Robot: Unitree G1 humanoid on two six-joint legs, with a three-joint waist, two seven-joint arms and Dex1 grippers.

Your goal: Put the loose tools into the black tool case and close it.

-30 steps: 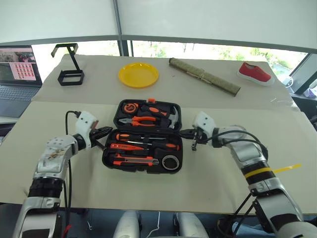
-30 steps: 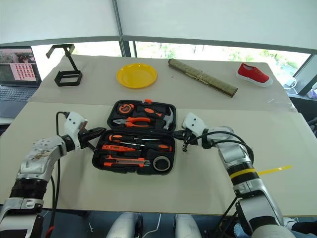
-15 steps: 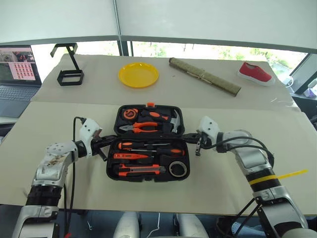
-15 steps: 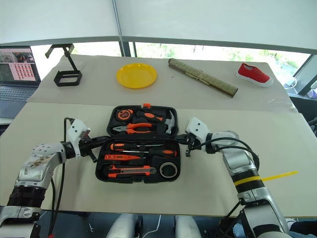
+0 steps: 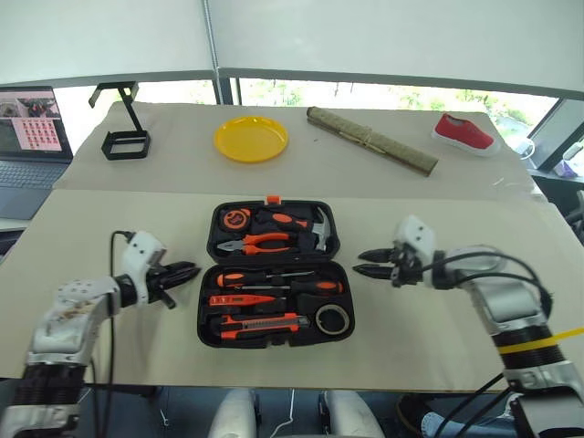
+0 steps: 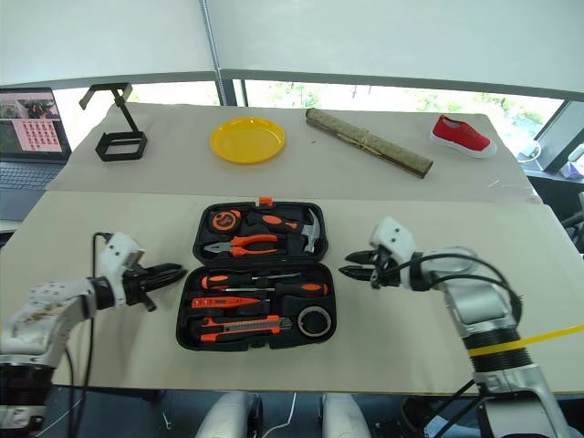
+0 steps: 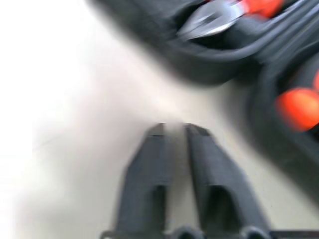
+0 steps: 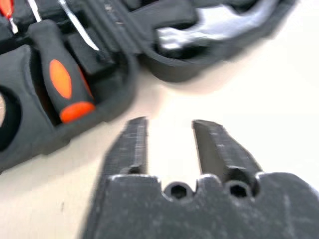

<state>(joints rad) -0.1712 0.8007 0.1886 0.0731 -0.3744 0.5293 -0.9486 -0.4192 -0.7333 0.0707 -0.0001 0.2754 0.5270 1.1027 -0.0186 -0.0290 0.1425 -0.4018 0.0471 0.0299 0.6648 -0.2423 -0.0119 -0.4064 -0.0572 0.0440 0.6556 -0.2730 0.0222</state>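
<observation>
The black tool case [image 5: 274, 274] lies open and flat on the near tabletop [image 5: 438, 319], in the middle between my two arms. Its near half holds two black-and-orange screwdrivers [image 5: 278, 279], the orange tester screwdriver [image 5: 239, 299], the utility knife [image 5: 265, 323] and the grey roll [image 5: 333, 318]; pliers [image 5: 260, 241] and a hammer [image 5: 315, 228] sit in the far half.

A moment ago both grippers were shut and tight against the case's sides. Now I see the left gripper [image 5: 187, 270] and right gripper [image 5: 363, 262] drawn back, just beside the case and clear of it, each with its fingers parted a little and holding nothing. The case itself sits a bit further right. I judge the loading finished and the case squared up; folding the lid over and latching it is what remains.

I can read no brand or lettering on the case or tools.
</observation>
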